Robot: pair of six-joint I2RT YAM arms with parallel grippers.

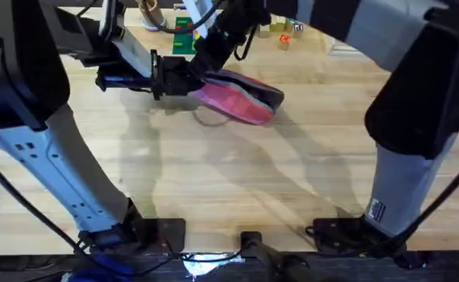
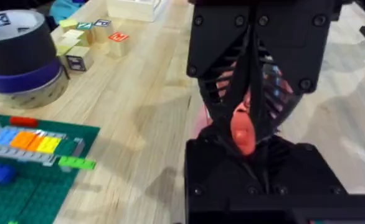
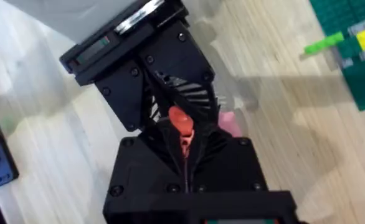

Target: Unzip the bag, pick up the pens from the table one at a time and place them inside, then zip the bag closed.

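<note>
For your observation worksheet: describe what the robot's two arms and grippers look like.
Both arms have pale grey links, black joints and black cables. The left arm shows small holes along its link; the right arm bears a small label. The left gripper and right gripper are black, angular and bolted.

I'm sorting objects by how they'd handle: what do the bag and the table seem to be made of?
The bag looks like soft pink fabric with a matte finish: it sags and creases where it is held. The table looks like pale wooden planks, with visible grain and a light sheen.
</note>
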